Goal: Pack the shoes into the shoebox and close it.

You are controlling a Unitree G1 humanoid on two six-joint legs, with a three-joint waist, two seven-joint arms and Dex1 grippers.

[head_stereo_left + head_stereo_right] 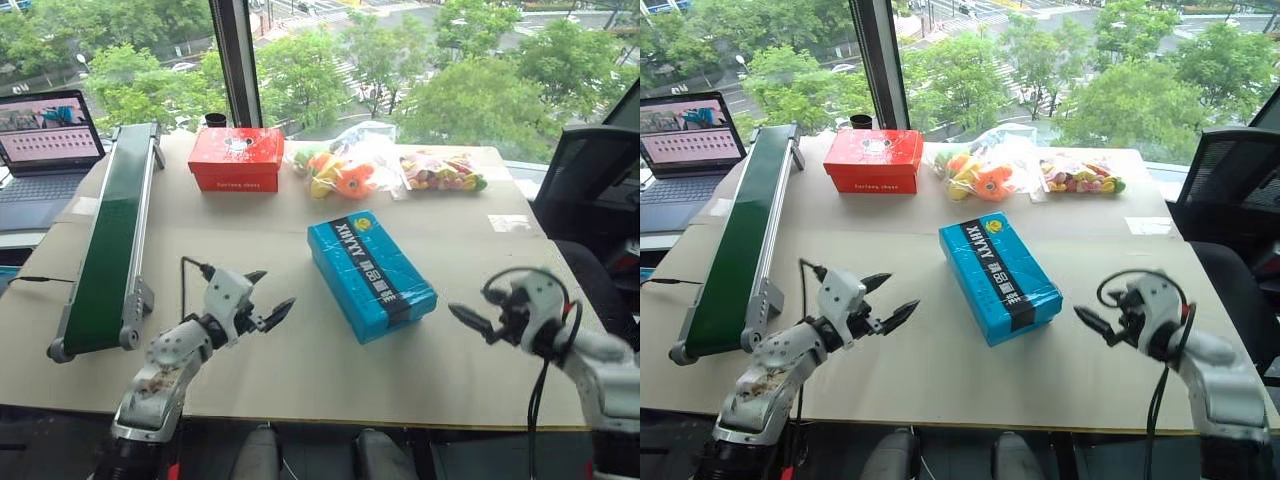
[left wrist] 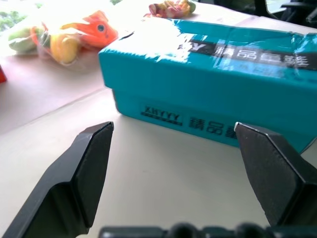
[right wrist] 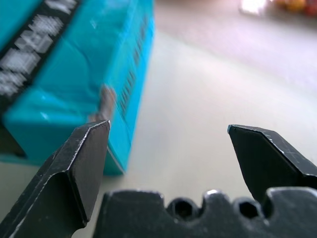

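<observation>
Shoebox [image 1: 370, 277] beside the left gripper [image 1: 268, 297]: glossy blue cardboard; table [image 1: 300, 370] under it: matt beige, smooth; gripper fingers [image 2: 91, 171]: matt black plastic.

The right gripper [image 3: 168, 144] stands wide open and empty above the pale tabletop [image 3: 198, 89], beside the closed blue shoebox [image 3: 74, 74]; blurred, perhaps bagged toys [image 3: 292, 5] lie far off.

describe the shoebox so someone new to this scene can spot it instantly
Start from the tan table by the window. The shoebox lies closed near its middle, angled, between the left gripper and the right gripper, touched by neither. It is bright blue, with a black lettered stripe and a yellow round logo on the lid, unlike the red box and the bagged toys behind it.
</observation>
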